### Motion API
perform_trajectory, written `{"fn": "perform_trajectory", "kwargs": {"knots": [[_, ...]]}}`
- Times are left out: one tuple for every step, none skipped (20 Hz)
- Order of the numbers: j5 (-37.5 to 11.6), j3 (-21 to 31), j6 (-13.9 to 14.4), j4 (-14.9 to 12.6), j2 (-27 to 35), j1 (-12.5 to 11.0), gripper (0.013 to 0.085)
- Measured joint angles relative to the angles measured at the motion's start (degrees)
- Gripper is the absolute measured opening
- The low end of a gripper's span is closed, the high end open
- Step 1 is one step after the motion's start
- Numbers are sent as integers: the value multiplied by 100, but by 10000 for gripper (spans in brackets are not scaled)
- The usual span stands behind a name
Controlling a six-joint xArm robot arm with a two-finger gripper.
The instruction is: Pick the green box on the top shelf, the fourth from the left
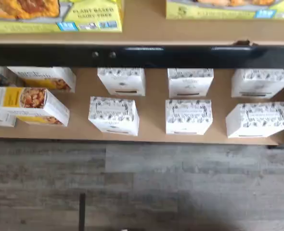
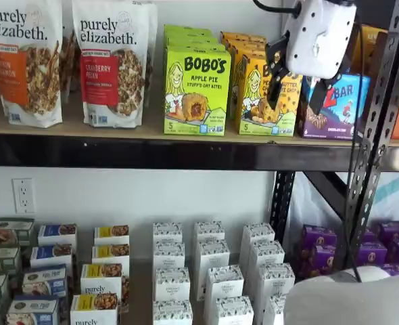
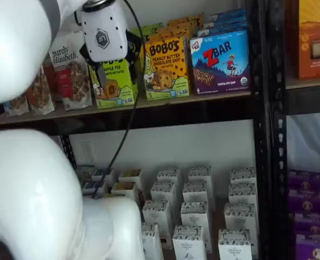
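A: Where is the green box [image 2: 197, 88]?

B: I see it upright at the top shelf's [image 2: 138, 150] front edge, beside a yellow-orange box [image 2: 260, 95].

A: And the end effector [image 2: 295, 84]?

B: It hangs before the shelf, near the blue box [image 2: 338, 108] (fingers spread wide, holding nothing).

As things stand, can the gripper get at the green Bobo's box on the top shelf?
Probably yes. The gripper hangs open before the top shelf, and the green box stands at the front edge with nothing before it.
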Motion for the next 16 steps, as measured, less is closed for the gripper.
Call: {"fn": "perform_trajectory", "kwargs": {"knots": [[-39,-17,25,-14,35,32,850],[-58,-40,40,-17,74,48,850],[-74,-60,54,-20,110,63,850],[-98,-76,69,-24,144,80,850],[-133,-90,88,-27,176,101,850],[-157,-103,109,-37,203,125,850],[-188,-117,133,-39,237,151,850],[-222,-128,152,-32,266,172,850],[-264,-135,159,-1,293,176,850],[-308,-136,168,25,313,185,850],[-328,-151,201,13,348,223,850],[-333,-173,235,0,395,261,850],[-333,-197,276,-22,446,304,850],[-347,-210,319,-50,488,351,850],[-378,-214,362,-79,517,396,850],[-419,-216,408,-119,541,450,850]]}}
